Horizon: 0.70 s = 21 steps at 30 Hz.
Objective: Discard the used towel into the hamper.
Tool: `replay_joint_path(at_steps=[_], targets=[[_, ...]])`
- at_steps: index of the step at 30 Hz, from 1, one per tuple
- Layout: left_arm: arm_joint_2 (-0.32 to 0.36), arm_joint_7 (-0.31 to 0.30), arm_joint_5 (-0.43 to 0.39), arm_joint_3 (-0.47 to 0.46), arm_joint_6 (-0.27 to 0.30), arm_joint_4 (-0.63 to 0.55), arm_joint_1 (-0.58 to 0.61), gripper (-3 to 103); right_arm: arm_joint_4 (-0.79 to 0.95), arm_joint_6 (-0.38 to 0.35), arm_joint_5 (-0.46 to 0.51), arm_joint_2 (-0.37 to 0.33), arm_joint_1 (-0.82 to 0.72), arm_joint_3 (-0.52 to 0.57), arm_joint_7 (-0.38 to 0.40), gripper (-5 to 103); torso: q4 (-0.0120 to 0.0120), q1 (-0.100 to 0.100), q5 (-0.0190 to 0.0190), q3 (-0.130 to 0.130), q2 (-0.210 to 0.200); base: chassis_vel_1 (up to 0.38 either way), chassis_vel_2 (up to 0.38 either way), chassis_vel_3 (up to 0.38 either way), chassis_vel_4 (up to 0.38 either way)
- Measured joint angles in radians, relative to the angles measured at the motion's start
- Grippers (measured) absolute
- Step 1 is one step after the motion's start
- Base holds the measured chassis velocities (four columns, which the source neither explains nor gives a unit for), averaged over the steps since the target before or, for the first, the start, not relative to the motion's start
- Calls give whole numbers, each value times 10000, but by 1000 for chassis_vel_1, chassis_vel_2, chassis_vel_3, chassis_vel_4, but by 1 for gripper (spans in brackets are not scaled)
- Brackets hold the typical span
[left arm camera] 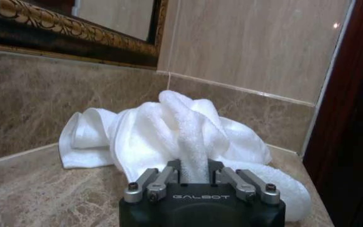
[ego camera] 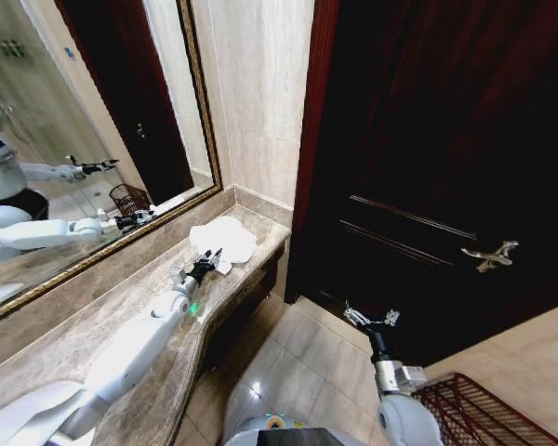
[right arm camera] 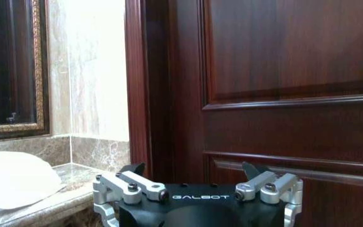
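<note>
White lettering reading GALBOT marks the black body of each gripper in the two wrist views. The left wrist view shows the left gripper (left arm camera: 194,176) pinching a raised fold of the crumpled white terry towel (left arm camera: 168,137), which lies on the beige marble counter (left arm camera: 36,189) in the corner below the gilt-framed mirror (left arm camera: 74,28). The head view shows what the wrist views do not: the rectangular dark reddish-brown wire hamper (ego camera: 479,413) standing on the tiled floor (ego camera: 307,353) at the lower right, well apart from the towel (ego camera: 225,240), just beside the right arm. The right gripper (ego camera: 370,319) hovers above the floor before the dark wooden door (ego camera: 428,139), its fingers (right arm camera: 126,182) spread wide and holding nothing.
</note>
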Motion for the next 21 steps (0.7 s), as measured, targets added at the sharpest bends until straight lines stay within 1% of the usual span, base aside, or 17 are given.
replay_joint_path(at_steps=[1, 2, 3, 5, 6, 8, 15, 16, 19, 20, 21], targets=[[0, 0, 0, 0, 0, 0, 0, 26, 0, 0, 0, 0, 0, 0, 0, 100, 0, 0, 0, 0, 0, 0, 0, 0, 0], [-20, 19, -15, -20, -57, 23, 0, 22, 0, 6, 4, 7, -5, 7, 0, 100, 0, 0, 0, 0, 0, 0, 0, 0, 0], [-72, 67, -26, -53, -181, 52, 31, 14, -3, 15, 10, 22, -21, 13, 0, 100, 0, 0, 0, 0, 0, 0, 0, 0, 0], [-95, 126, -27, -91, -297, 54, 86, 7, -8, 24, 11, 33, -36, 13, 0, 100, 0, 0, 0, 0, 0, 0, 0, 0, 0], [-95, 126, -27, -91, -297, 54, 86, 7, -8, 24, 11, 33, -36, 13, 0, 100, 0, 0, 0, 0, 0, 0, 0, 0, 0], [-97, 161, -27, -151, -373, -1, 167, 2, -6, 23, 25, 37, -59, 12, -5, 100, 0, 0, 0, 0, 0, 0, 0, 0, 0], [-108, 293, 68, -534, -770, -403, 596, 2, 47, -9, 76, 22, -76, 8, -30, 100, 0, 0, 0, 0, 0, 0, 0, 0, 0], [-107, 297, 94, -640, -843, -554, 690, 2, 60, -13, 79, 21, -72, 6, -30, 100, 0, 0, 0, 0, 0, 0, 0, 0, 0], [-36, 279, 230, -1276, -1021, -1485, 1177, 2, 111, -21, 80, 19, -65, -5, -30, 100, -1, 0, -1, 0, 0, 0, 0, 0, 0], [-36, 279, 230, -1276, -1021, -1485, 1177, 2, 111, -21, 80, 19, -65, -5, -30, 100, -1, 0, -1, 0, 0, 0, 0, 0, 0], [-5, 270, 282, -1456, -1044, -1731, 1307, 2, 119, -21, 79, 20, -68, -7, -31, 100, -1, 0, 1, 0, 0, 0, 0, 0, 0]])
